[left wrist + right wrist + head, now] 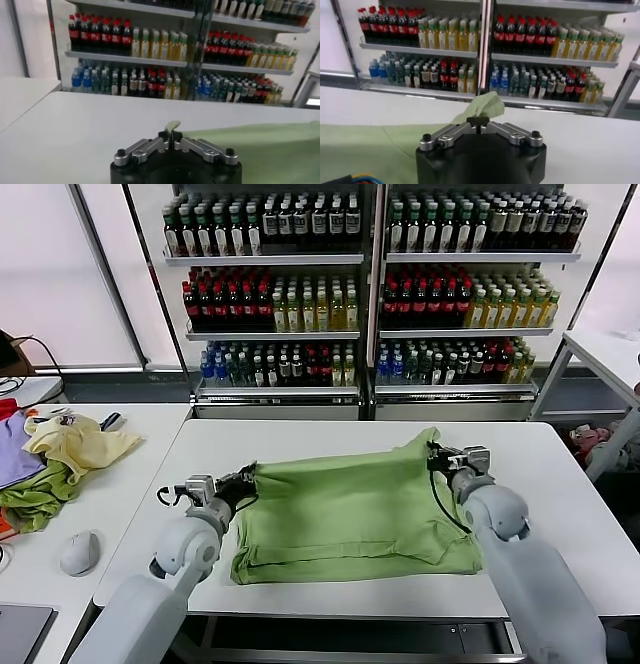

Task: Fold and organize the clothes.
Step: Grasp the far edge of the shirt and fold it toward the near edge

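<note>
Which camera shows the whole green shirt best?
The head view: the light sage-green knit shirt lies whole on the white table. Each wrist view shows only a pinched bit of it in that arm's tool and some cloth beyond.

The right gripper (479, 120) fingers pinch a raised fold of the green shirt (482, 106) above the white table (590, 145).
</note>
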